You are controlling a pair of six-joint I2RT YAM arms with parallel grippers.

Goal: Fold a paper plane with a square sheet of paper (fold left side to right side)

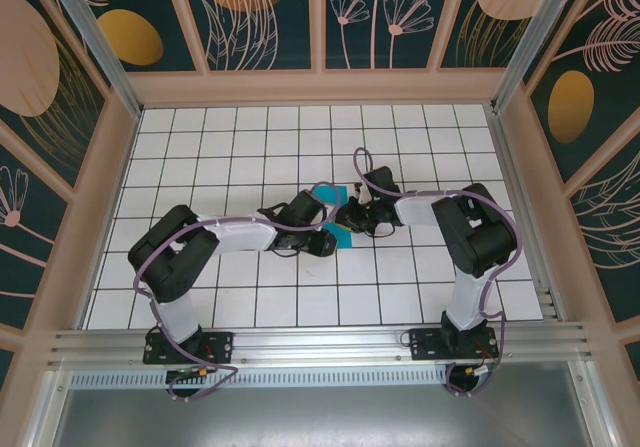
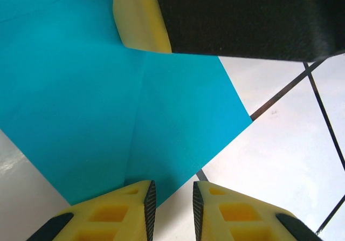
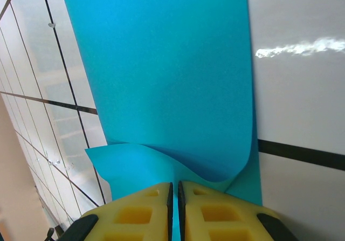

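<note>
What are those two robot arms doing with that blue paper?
They are folding it into a plane. The right gripper is pinched shut on an edge of the sheet of paper, so that edge curls up. The left gripper, jaws a little apart, sits low over a corner of it. The sheet has a crease but lies mostly flat on the table.

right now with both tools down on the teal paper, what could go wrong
1. The right tool pinches the teal paper at one edge, and the paper buckles upward there; a pull could tear or wrinkle it.
2. The left tool stands slightly open at a corner, not clamping, so the sheet may slide and the crease could end up crooked.
</note>
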